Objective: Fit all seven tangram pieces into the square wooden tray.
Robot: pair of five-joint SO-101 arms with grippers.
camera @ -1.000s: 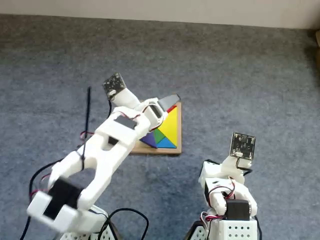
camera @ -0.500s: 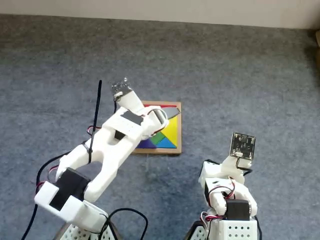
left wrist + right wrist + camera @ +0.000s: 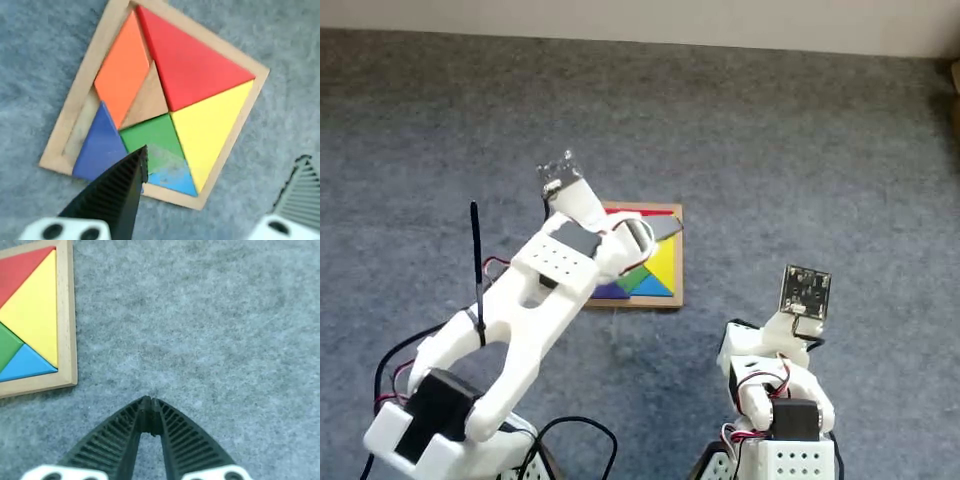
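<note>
The square wooden tray (image 3: 678, 262) lies on the grey carpet under my left arm. In the left wrist view the tray (image 3: 75, 96) holds a red triangle (image 3: 190, 65), a yellow triangle (image 3: 212, 132), an orange parallelogram (image 3: 122, 70), a green piece (image 3: 150, 137), a light blue triangle (image 3: 175, 180) and a dark blue triangle (image 3: 100, 147). A wood-coloured triangle (image 3: 147, 100) sits in the middle; I cannot tell whether it is a piece or bare floor. My left gripper (image 3: 220, 185) hangs open over the tray's near edge, holding nothing. My right gripper (image 3: 150, 415) is shut and empty, low over the carpet beside a tray corner (image 3: 66, 375).
Grey carpet (image 3: 800, 150) surrounds the tray on all sides. The right arm (image 3: 780, 380) is folded close to its base at the front. A black cable (image 3: 477, 260) stands up from the left arm. A pale wall strip runs along the far edge.
My left arm has moved only slightly, the gripper staying above the tray. The right arm has not moved.
</note>
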